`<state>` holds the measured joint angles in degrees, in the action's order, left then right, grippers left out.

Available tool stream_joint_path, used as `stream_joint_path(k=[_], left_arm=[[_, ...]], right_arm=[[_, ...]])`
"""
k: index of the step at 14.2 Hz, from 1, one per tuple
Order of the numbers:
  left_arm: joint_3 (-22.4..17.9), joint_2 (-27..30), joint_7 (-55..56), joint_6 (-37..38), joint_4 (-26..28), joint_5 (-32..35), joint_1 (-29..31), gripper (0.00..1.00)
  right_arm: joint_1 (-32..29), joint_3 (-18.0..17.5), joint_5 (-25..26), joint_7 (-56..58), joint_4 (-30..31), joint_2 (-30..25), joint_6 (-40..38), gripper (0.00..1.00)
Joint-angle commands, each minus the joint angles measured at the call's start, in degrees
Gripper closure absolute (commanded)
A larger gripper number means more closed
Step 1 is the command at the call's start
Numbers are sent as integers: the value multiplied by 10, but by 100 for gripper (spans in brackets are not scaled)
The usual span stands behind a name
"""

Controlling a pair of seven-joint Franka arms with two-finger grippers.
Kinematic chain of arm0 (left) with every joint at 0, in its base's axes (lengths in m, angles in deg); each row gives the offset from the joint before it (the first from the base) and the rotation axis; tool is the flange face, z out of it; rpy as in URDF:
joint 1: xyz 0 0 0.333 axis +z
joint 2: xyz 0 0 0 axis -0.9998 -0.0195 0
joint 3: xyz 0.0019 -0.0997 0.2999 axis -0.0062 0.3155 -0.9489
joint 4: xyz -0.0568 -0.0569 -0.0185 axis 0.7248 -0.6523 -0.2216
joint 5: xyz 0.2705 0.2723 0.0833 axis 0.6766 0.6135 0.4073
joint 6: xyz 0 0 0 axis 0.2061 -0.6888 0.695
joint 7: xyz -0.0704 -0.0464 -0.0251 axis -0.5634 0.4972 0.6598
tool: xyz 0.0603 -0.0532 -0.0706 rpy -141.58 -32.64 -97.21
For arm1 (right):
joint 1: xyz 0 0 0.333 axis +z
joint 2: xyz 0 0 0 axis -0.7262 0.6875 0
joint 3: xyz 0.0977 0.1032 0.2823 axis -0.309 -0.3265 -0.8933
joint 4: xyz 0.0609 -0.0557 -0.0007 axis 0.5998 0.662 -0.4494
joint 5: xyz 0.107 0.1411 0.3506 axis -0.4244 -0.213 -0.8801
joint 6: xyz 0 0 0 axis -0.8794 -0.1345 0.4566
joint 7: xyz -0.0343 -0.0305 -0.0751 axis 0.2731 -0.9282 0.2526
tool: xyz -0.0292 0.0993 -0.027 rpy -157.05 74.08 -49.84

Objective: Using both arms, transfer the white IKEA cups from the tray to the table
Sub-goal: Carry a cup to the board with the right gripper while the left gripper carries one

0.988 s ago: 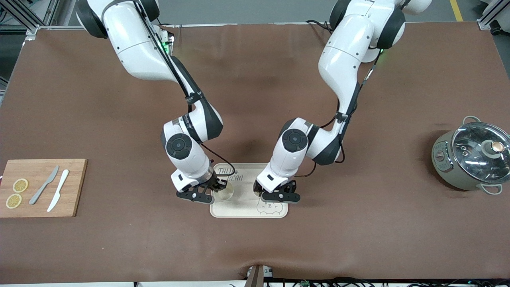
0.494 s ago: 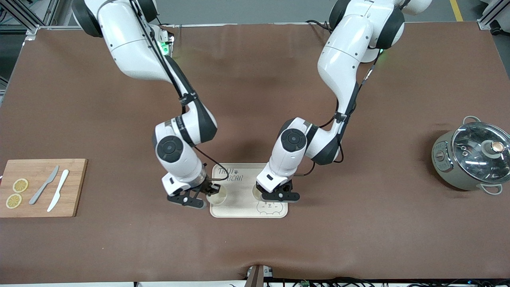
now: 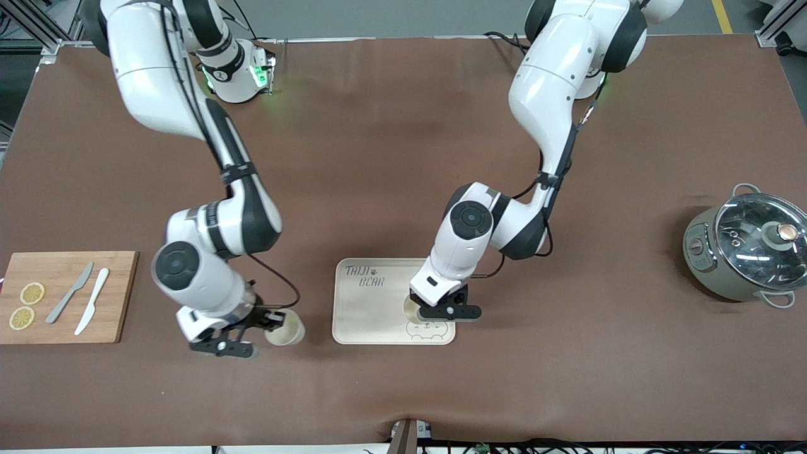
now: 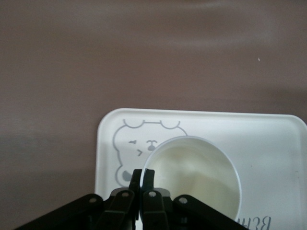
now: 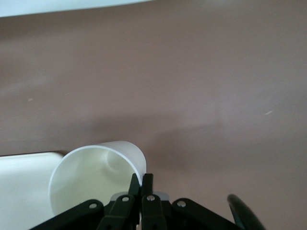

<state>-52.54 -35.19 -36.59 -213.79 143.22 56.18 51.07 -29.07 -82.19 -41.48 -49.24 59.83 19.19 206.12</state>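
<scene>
My right gripper (image 3: 272, 321) is shut on the rim of one white IKEA cup (image 3: 285, 330), held tilted over the bare brown table between the cutting board and the bear tray (image 3: 372, 315). In the right wrist view the fingertips (image 5: 142, 179) pinch the wall of this cup (image 5: 91, 179). My left gripper (image 3: 423, 310) is shut on the rim of the other white cup (image 3: 412, 308), which is over the tray just above the bear drawing. The left wrist view shows that cup (image 4: 196, 177) upright, its rim pinched, with the tray (image 4: 268, 139) under it.
A wooden cutting board (image 3: 116, 296) with two knives (image 3: 69, 293) and lemon slices (image 3: 31, 293) lies at the right arm's end. A lidded grey-green pot (image 3: 747, 249) stands at the left arm's end.
My right arm has swung its cup off the tray toward the cutting board and raised it over the table. My left gripper stayed over the tray with its cup.
</scene>
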Motion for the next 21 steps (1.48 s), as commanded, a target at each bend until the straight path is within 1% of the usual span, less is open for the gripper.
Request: stream_joint_path(k=[1, 3, 4, 6, 8, 9, 11, 13, 14, 16, 17, 21], left_arm=[[-4, 147, -20, 22, 172, 1, 4, 100], [-4, 259, -57, 6, 301, 24, 12, 100], [-3, 311, -72, 1, 357, 34, 23, 100], [-4, 398, -95, -18, 464, 57, 29, 100], [-2, 477, -112, -74, 570, 83, 56, 100], [-1, 511, -137, -100, 622, 83, 64, 100], [-1, 559, -178, -147, 704, 83, 91, 100], [0, 580, -218, -191, 764, 83, 115, 100], [0, 580, -237, -227, 791, 84, 127, 100], [0, 568, -257, -326, 845, 84, 143, 100], [0, 552, -270, -371, 863, 84, 152, 100], [1, 473, -284, -477, 879, 84, 160, 100]], right_arm=[[-53, -12, -10, 94, 0, -12, -11, 100], [-85, -13, -11, 151, 0, -12, -11, 100], [-98, -13, -12, 173, 1, -11, -11, 100], [-122, -13, -13, 222, 1, -11, -11, 100], [-141, -13, -12, 254, 6, -10, -11, 100], [-149, -13, -12, 266, 7, -8, -11, 100], [-166, -13, -12, 295, 7, -4, -11, 100], [-176, -13, -12, 316, 9, 2, -8, 100], [-182, -13, -12, 316, 11, 5, -9, 100], [-184, -13, -11, 317, 24, 8, -5, 100], [-185, -13, -12, 317, 26, 12, -4, 100], [-184, -13, -13, 314, 45, 19, -6, 100]])
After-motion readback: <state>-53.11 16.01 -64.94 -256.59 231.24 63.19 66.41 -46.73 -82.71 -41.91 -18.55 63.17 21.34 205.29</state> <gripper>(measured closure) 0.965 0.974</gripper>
